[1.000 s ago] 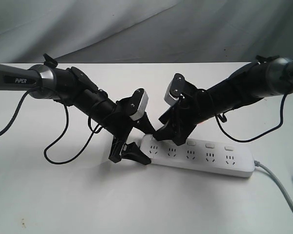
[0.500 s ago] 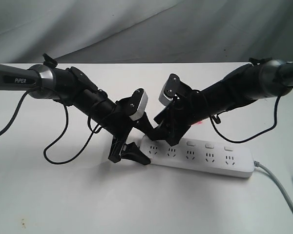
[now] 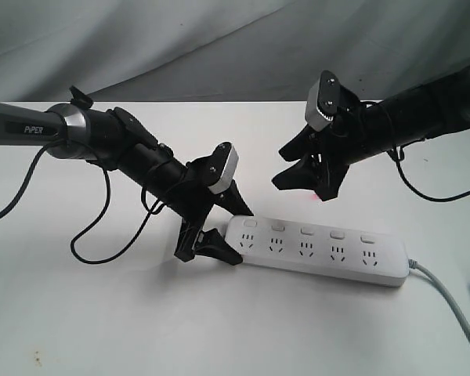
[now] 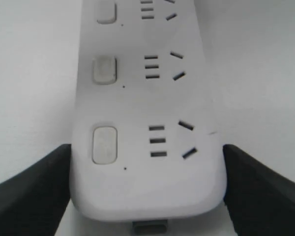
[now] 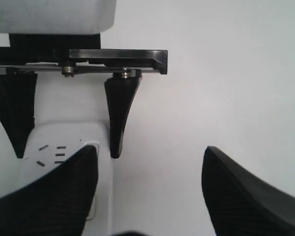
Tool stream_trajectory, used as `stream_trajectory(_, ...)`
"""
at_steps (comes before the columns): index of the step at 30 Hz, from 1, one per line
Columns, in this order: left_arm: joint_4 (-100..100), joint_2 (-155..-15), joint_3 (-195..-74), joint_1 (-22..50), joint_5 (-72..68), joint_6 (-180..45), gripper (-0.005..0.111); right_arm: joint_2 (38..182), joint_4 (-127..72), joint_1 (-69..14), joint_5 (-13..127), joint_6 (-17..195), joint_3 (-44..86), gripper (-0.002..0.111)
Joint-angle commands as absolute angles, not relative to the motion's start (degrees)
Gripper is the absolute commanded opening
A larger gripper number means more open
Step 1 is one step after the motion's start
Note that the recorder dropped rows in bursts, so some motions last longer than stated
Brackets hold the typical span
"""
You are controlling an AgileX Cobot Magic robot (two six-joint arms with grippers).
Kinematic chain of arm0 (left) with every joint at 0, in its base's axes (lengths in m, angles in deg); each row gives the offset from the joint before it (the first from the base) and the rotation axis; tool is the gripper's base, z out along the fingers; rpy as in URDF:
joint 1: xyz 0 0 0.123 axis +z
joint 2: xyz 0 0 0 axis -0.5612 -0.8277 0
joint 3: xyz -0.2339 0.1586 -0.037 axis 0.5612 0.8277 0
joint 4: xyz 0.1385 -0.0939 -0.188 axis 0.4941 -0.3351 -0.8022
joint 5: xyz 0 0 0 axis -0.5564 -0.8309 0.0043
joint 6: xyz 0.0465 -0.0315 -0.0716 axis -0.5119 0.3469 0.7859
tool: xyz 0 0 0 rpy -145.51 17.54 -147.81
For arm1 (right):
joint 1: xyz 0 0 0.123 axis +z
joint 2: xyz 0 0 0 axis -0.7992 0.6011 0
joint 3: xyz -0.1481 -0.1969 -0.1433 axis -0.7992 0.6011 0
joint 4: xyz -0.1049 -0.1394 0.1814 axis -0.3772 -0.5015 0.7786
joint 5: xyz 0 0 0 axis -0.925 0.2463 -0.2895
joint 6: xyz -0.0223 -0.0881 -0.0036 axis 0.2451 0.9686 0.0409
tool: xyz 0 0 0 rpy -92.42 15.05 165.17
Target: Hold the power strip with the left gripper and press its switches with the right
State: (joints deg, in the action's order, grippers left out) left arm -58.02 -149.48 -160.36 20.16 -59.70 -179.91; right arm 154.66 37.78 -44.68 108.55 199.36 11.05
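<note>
Left gripper [image 3: 239, 235] clamps the left end of the power strip [image 3: 329, 252], one finger against each long side; the strip lies flat on the white table [image 3: 102, 313]. I see the right gripper [image 3: 282, 170] hanging partly open and empty, behind the switches [image 3: 306, 231].

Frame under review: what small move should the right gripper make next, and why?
Probably lower the right gripper toward a switch: it hangs open, clear of the power strip and touching nothing, while the left gripper clamps the strip's end.
</note>
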Motion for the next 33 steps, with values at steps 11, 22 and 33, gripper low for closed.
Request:
stream_trajectory(11,-58.59,-149.46,-160.56,19.91,-59.80,-180.29,0.032,160.50,34.79,-44.29,108.27,196.90,11.41,0.058)
stream_trajectory(22,-58.59,-149.46,-160.56,19.91,-59.80,-180.29,0.032,162.23,33.04,-42.23,104.19,194.95,11.41,0.058)
stream_trajectory(33,-58.59,-149.46,-160.56,19.91,-59.80,-180.29,0.032,162.34,28.31,-42.23,102.47,192.22,11.41,0.058)
